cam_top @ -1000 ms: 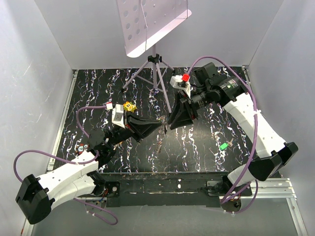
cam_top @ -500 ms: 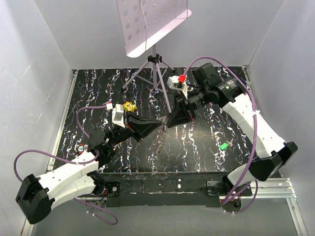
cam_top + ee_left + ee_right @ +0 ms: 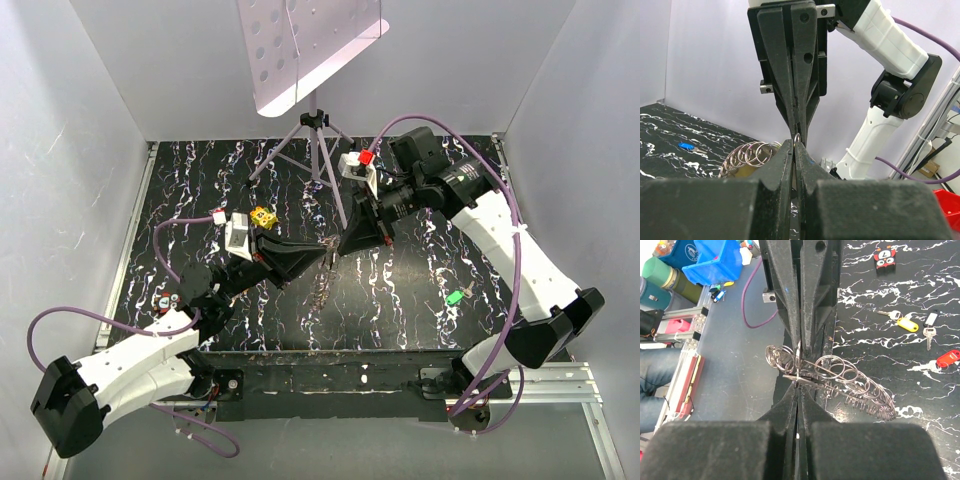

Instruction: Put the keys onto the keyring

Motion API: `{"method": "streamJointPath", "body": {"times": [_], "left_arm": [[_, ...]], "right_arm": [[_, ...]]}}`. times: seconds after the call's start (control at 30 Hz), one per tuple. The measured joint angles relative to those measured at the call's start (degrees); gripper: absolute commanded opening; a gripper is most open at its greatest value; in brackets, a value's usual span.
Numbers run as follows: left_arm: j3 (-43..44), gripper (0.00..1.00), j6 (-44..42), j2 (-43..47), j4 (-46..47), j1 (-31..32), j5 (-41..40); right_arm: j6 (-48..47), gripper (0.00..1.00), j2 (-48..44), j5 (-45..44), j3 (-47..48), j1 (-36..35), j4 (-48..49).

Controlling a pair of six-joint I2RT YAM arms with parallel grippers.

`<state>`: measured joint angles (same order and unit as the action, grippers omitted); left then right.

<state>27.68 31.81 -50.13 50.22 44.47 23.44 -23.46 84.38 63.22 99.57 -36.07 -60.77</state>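
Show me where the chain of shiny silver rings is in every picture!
Top external: the chain of linked silver wire rings dangles near the middle of the black white-marbled table.
Left wrist: just left of and below centre, a row of loops.
Right wrist: at centre, trailing down to the right.
Shared landmark: the marbled table shows in all three views.
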Motion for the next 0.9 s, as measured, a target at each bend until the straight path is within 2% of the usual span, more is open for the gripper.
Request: {"method": "streamJointPath", "body": {"times": [0.4,0.43,0.57,0.63,0.77,0.9], "left_arm": [[-0.5,0.00,1.5,-0.3,4.2,0.0,-1.6],[-0.5,0.00,1.6,-0.3,4.3,0.0,-1.7],[-0.9,0.00,1.6,-0.2,4.0,0.0,-1.7],[-1.0,0.00,1.4,0.1,3.3,0.0,-1.8],[-1.0,0.00,1.1,0.6,2.4,0.0,-1.8],[-1.0,0.00,1.0,0.6,2.1,0.0,-1.7]], "right_arm": [[4.6,0.01,0.0,0.0,-6.7,0.0,5.5],[4.7,0.04,0.0,0.1,-6.7,0.0,5.7],[2.0,0.29,-0.1,1.6,-6.0,0.1,3.8],[-0.3,0.39,-0.1,1.9,-4.5,0.2,1.8],[-3.5,0.45,-0.3,2.8,-1.5,0.4,0.0],[-4.0,0.46,-0.3,3.0,-0.2,0.4,-0.4]]}}
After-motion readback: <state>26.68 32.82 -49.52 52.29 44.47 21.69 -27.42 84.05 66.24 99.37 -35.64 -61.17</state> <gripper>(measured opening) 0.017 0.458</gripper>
